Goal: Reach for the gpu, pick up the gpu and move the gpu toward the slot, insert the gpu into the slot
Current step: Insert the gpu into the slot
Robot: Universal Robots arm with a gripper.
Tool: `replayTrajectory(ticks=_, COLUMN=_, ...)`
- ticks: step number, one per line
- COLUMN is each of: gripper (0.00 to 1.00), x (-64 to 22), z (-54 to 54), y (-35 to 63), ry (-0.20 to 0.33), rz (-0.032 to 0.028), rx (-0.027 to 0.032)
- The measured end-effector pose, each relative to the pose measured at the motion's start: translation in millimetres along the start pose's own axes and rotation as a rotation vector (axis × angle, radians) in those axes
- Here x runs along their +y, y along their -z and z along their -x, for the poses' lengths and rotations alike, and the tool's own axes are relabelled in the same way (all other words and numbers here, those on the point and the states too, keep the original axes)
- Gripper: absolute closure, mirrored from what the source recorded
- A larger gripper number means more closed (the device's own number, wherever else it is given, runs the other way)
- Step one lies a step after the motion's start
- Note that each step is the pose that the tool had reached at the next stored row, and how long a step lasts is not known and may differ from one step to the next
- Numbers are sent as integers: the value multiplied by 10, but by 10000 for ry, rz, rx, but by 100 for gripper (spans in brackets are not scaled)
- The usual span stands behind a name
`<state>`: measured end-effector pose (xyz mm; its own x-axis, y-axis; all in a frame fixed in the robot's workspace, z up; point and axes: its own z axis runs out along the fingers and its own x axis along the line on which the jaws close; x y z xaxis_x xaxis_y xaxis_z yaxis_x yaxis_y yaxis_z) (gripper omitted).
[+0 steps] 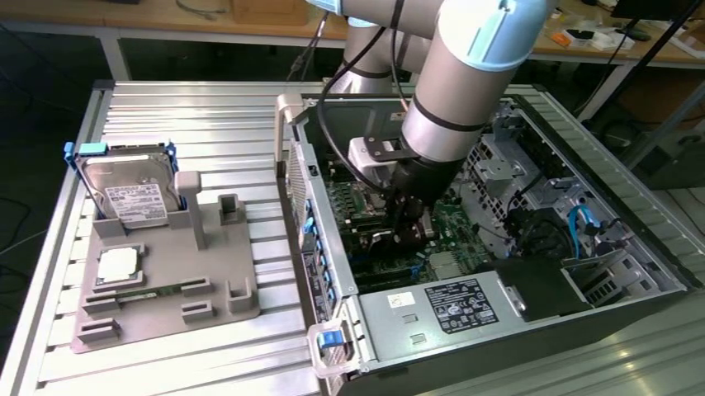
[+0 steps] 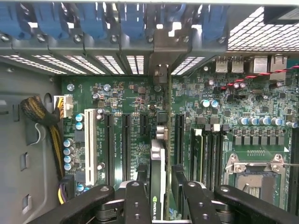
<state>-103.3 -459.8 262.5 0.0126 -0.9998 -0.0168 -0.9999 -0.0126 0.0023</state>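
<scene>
My gripper (image 1: 404, 229) reaches down into the open computer case (image 1: 330, 247), over the green motherboard (image 1: 457, 227). In the wrist view the gripper (image 2: 159, 179) is part open around the gpu (image 2: 157, 163), which I see edge-on as a thin dark card with a grey metal end. One black finger (image 2: 140, 179) is on one side of the card, the other finger (image 2: 180, 177) on the opposite side. The card stands upright on the board between the long black slots (image 2: 126, 149), its metal end toward the rear bracket openings (image 2: 161, 70). The slot right under the card is hidden by it.
On the exterior view's left, a grey fixture (image 1: 165, 280) carries a silver hard drive (image 1: 132, 196) and a small square chip (image 1: 118, 265). Inside the case are a power supply (image 1: 451, 304), a CPU socket (image 2: 254, 175), a white slot (image 2: 88, 144) and braided cables (image 2: 39, 112).
</scene>
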Motion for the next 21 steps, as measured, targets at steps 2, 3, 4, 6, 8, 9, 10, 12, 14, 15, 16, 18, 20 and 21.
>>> replayTrajectory(ticks=2, gripper=65, x=0, z=0, y=17, ry=0, rz=-1, rx=-1)
replayTrajectory(ticks=3, gripper=65, x=0, z=1, y=26, ry=0, rz=-1, rx=-1)
replayTrajectory(ticks=4, gripper=65, x=0, z=1, y=33, ry=0, rz=-1, rx=-1)
replayTrajectory(ticks=6, gripper=65, x=0, z=1, y=46, ry=0, rz=-1, rx=0)
replayTrajectory(ticks=8, gripper=65, x=0, z=2, y=60, ry=0, rz=-1, rx=0)
replayTrajectory(ticks=9, gripper=65, x=0, z=3, y=71, ry=0, rz=-1, rx=0)
replayTrajectory(ticks=10, gripper=65, x=0, z=3, y=78, ry=0, rz=0, rx=0)
replayTrajectory(ticks=12, gripper=65, x=0, z=4, y=89, ry=0, rz=0, rx=0)
replayTrajectory(ticks=14, gripper=65, x=0, z=6, y=101, ry=0, rz=-1, rx=-1)
replayTrajectory(ticks=15, gripper=65, x=0, z=7, y=104, ry=0, rz=-2, rx=-2)
replayTrajectory(ticks=16, gripper=65, x=0, z=9, y=111, ry=0, rz=-1, rx=0)
replayTrajectory(ticks=18, gripper=65, x=0, z=12, y=123, ry=0, rz=0, rx=0)
replayTrajectory(ticks=20, gripper=74, x=0, z=16, y=133, ry=0, rz=-1, rx=0)
replayTrajectory(ticks=21, gripper=74, x=0, z=17, y=137, ry=0, rz=-2, rx=0)
